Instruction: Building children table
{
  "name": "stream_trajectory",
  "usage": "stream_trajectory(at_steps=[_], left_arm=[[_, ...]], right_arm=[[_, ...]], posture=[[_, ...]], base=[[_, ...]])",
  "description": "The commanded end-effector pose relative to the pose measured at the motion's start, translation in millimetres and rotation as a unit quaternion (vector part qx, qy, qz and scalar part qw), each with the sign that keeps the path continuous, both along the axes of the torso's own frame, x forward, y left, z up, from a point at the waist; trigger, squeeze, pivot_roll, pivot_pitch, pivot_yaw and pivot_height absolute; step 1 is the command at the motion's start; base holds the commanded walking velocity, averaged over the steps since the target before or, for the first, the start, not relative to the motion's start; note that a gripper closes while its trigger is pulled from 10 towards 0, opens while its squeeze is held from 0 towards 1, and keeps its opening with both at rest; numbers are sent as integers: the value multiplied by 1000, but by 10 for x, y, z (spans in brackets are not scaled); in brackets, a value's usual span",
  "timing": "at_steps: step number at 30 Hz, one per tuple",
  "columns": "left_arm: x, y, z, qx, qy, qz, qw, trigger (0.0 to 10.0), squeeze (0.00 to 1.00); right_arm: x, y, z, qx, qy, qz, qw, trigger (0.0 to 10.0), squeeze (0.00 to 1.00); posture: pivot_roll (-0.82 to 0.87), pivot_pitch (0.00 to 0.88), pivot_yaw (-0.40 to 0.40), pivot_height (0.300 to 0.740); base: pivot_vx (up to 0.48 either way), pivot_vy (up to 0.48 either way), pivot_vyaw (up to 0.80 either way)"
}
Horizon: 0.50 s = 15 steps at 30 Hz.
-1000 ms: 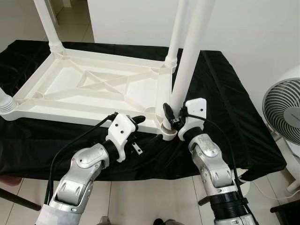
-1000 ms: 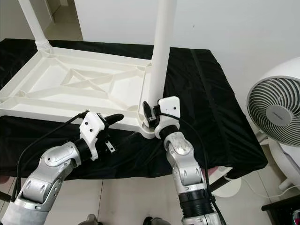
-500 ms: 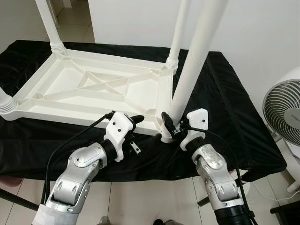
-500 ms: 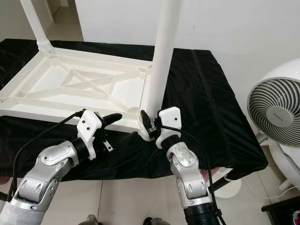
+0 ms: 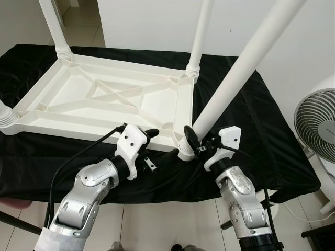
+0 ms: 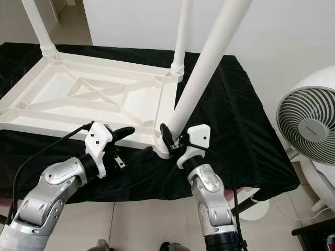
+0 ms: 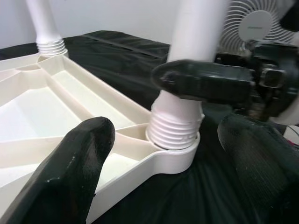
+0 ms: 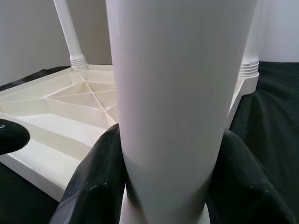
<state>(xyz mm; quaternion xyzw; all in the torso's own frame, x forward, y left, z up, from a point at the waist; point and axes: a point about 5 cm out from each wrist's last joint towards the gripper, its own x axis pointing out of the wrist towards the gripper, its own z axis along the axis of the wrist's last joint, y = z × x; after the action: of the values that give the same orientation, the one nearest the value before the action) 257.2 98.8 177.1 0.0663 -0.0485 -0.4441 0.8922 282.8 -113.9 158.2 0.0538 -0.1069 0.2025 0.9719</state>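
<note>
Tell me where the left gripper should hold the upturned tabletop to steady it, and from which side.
Grip the near rim of the tabletop, just left of the corner socket, coming from the robot's side. The left gripper hovers open there, and the thin upright rim probably fits between its fingers.

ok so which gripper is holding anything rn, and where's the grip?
The right gripper is shut on the white table leg, low on its shaft just above the threaded end at the tabletop's corner socket. The left gripper is open, holding nothing.

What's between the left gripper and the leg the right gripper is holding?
In the left wrist view, the left gripper straddles the tabletop's near corner socket; the leg, gripped by the right gripper, enters that socket.
</note>
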Motion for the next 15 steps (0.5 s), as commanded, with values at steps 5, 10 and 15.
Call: stream_trajectory(at_steps=[5,10,15], left_arm=[[-28,-25,23,3,-3,-12,1000,10000,0],[-25,-22,34,3,-4,-12,1000,10000,0],[-21,-3,41,3,-4,-8,1000,10000,0]], right_arm=[[81,-60,-180,-38,65,-24,997,10000,0],[144,-49,-179,-70,75,-12,995,10000,0],[147,8,-175,-78,78,5,994,10000,0]], posture=[[130,99,-54,740],[134,93,-59,740],[137,93,-62,740]], base=[[0,0,0],[0,0,0],[0,0,0]])
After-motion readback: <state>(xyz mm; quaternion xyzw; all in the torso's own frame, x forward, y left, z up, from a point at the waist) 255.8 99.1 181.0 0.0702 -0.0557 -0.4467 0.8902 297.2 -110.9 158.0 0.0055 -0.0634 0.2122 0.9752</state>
